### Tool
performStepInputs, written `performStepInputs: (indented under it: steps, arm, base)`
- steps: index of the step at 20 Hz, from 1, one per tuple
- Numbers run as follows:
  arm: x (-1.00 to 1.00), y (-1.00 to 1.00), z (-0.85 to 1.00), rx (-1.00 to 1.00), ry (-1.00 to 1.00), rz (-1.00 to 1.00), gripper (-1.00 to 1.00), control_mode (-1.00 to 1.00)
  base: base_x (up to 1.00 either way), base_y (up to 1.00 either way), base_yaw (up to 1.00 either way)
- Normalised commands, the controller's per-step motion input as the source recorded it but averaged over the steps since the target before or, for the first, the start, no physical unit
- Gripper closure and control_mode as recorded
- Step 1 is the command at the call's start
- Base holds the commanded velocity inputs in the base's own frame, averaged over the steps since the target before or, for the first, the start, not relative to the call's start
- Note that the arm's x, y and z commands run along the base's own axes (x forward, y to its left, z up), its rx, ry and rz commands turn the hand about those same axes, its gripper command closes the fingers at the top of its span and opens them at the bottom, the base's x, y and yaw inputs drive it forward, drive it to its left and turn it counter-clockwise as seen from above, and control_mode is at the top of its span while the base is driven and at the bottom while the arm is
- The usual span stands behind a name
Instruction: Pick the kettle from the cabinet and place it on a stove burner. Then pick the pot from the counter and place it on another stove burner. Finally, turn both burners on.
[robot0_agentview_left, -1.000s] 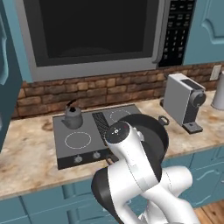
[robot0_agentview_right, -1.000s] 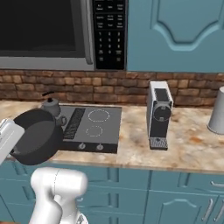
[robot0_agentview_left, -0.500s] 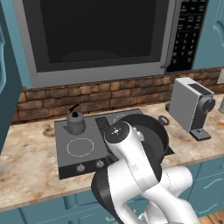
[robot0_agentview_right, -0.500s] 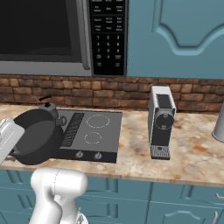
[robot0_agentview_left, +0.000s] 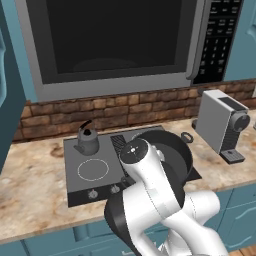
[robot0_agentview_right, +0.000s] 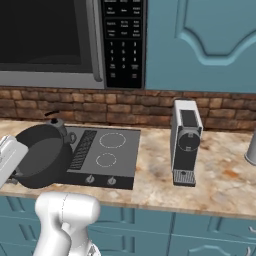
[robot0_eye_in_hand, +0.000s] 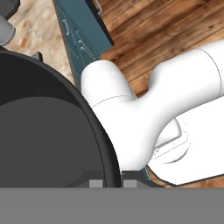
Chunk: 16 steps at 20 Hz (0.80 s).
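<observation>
Pot (robot0_agentview_right: 42, 155) is empty: bare dark floor, nothing inside. It hangs off the gripper (robot0_eye_in_hand: 113, 183), tipped so the mouth shows in both base views, low over the right and near part of the cooktop (robot0_agentview_left: 80, 185). One loop handle (robot0_agentview_left: 186, 137) sticks out to the far right.

Gripper is nearly closed, pinching the pot rim; in the hand view the wall runs straight down between the two tips.

The arm rises from the base, folds at the elbow and reaches forward over the counter (robot0_agentview_right: 220, 175); wrist sits in front of the pot in the left base view.

Kettle (robot0_agentview_left: 87, 140) stands upright on the far left burner, spout to the left. Near left burner (robot0_agentview_left: 93, 169) is bare. Knobs (robot0_agentview_right: 101, 180) line the near edge. Coffee machine (robot0_agentview_right: 185, 141) stands right of the cooktop, well apart from the pot.
</observation>
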Motion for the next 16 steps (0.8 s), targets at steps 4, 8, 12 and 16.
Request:
performStepInputs:
  steps: [4, 8, 12, 16]
  arm:
    - [0.00, 0.00, 0.00, 0.00, 0.00, 0.00, 1.00, 1.00]
    - [0.00, 0.00, 0.00, 0.00, 0.00, 0.00, 1.00, 1.00]
    - [0.00, 0.00, 0.00, 0.00, 0.00, 0.00, 1.00, -1.00]
    - [0.00, 0.00, 0.00, 0.00, 0.00, 0.00, 1.00, -1.00]
  base:
    - [0.30, -0.18, 0.03]
    - [0.18, -0.08, 0.01]
    - [0.06, 0.00, 0.00]
    - [0.00, 0.00, 0.00]
